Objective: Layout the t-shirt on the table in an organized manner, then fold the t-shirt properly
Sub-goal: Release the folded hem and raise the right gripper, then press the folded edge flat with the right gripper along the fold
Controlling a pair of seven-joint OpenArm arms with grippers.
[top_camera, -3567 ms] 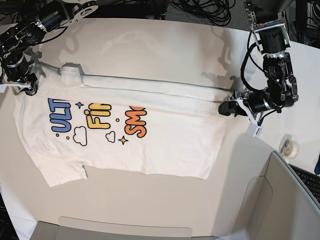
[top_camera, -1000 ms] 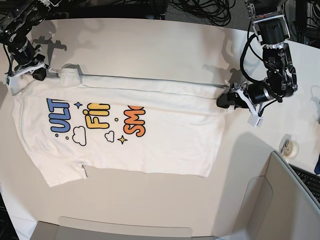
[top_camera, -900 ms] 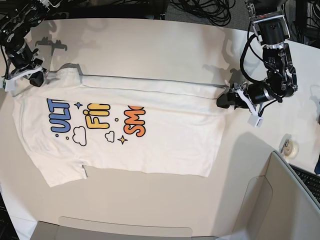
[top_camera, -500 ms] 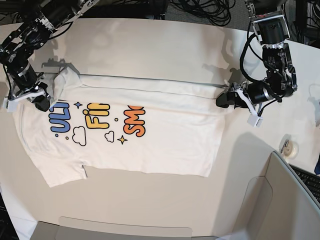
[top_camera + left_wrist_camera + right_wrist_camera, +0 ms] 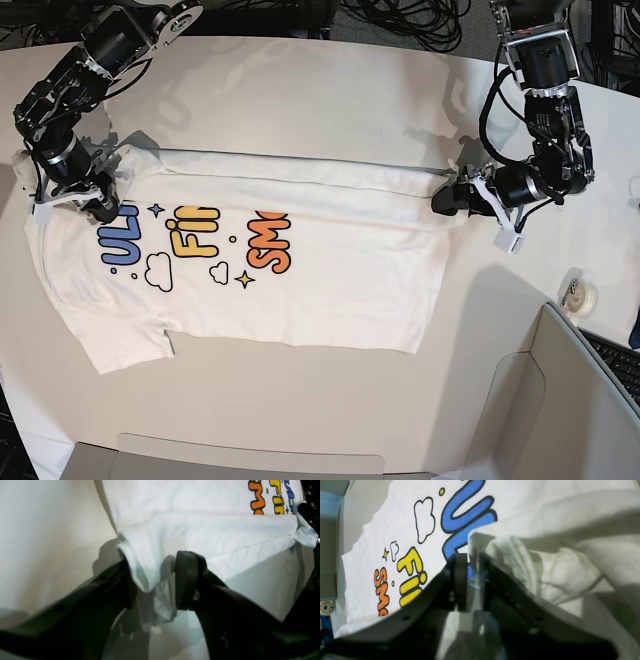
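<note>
The white short-sleeved cotton t-shirt with the blue, yellow and orange cartoon lettering [image 5: 240,265] lies print-up on the large matte white table [image 5: 330,90]. Its long axis runs left to right across the base view, with its far long edge doubled over toward the near side in a narrow strip. That fold line is what the next move turns on, and each arm stands at one end of it.

At the right end, the left gripper [image 5: 155,580] meets the hem corner end-on, reaching in from the table's right side. Its black jaws stand fairly wide apart with the bunched double layer of cloth between them. One pad touches the fabric, but a gap shows beside the other, so a firm pinch cannot be confirmed.

At the left end, over the blue letters, the right gripper [image 5: 470,580] has its jaws only narrowly parted. A rumpled fold of cloth, likely the sleeve or shoulder, sits in the slot or just behind it. Whether the pads are biting the cloth cannot be told from the wrist view.

Each arm is nearest its own end. Any pull to flatten the strip would probably run along this left-right axis, or toward the near edge to carry the fold over.
</note>
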